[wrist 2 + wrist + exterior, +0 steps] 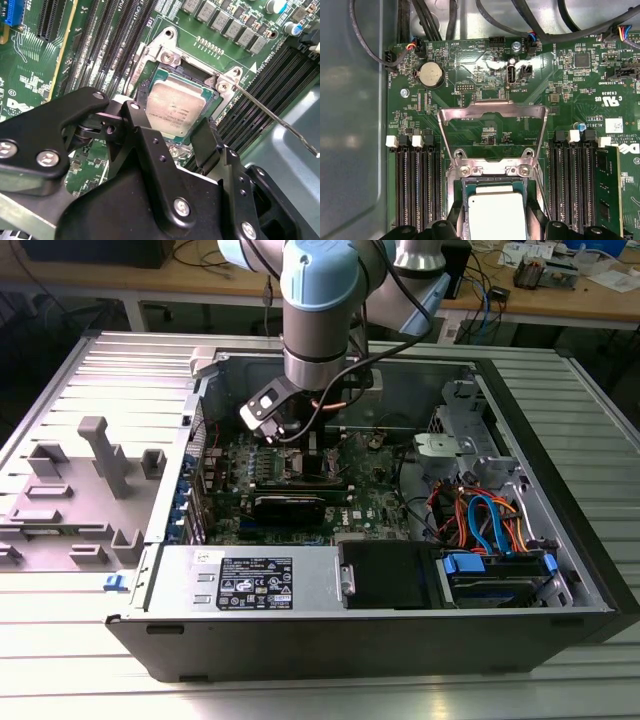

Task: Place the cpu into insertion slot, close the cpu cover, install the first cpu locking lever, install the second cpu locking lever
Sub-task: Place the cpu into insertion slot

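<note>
The cpu (175,107) lies in the insertion slot (166,54) of the green board (30,85), with the cpu cover (492,106) swung open. The pincer (170,124) straddles the cpu; I cannot tell whether it grips. In the exterior view the open computer case (300,640) sits on a ribbed metal worktop (320,702), with grey holders (95,465) at 9 o'clock and a wooden worktop (100,285) at 12 o'clock.

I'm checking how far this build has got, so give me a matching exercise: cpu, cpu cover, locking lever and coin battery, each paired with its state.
1 cpu
2 cpu cover
3 locking lever
4 coin battery

A swung open
B lying in the insertion slot
C round and silvery
D thin rod, sticking out unlatched

Pairs: 1-B, 2-A, 3-D, 4-C
</note>
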`<state>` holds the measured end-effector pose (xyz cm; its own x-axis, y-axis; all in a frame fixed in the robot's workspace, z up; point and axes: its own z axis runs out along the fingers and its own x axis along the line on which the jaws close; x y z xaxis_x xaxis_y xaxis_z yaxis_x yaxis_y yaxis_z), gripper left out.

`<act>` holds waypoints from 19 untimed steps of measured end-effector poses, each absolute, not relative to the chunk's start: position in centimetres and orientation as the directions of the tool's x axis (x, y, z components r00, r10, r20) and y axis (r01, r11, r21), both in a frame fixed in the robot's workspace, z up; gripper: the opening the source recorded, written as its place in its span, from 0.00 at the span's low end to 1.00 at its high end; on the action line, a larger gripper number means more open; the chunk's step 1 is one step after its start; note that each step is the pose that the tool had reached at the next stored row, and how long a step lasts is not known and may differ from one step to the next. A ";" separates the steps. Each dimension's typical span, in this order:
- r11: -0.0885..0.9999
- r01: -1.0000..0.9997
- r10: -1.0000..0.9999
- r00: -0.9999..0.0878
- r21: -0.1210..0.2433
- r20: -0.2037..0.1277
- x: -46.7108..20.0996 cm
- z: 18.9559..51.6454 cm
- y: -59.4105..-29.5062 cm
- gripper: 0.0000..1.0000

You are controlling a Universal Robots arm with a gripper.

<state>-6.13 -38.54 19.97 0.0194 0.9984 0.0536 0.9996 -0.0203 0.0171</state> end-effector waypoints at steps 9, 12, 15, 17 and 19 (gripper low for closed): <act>-0.025 1.000 0.998 0.024 0.017 0.054 -6.1 20.0 -38.5 0.55; -0.033 0.999 0.998 0.032 0.017 0.054 -6.1 20.0 -38.5 0.55; -0.037 0.999 0.998 0.036 0.017 0.054 -6.1 20.1 -38.5 0.55; -0.039 0.999 0.998 0.038 0.017 0.053 -6.1 20.1 -38.5 0.55; -0.042 0.999 0.998 0.041 0.017 0.054 -6.1 20.4 -38.5 0.55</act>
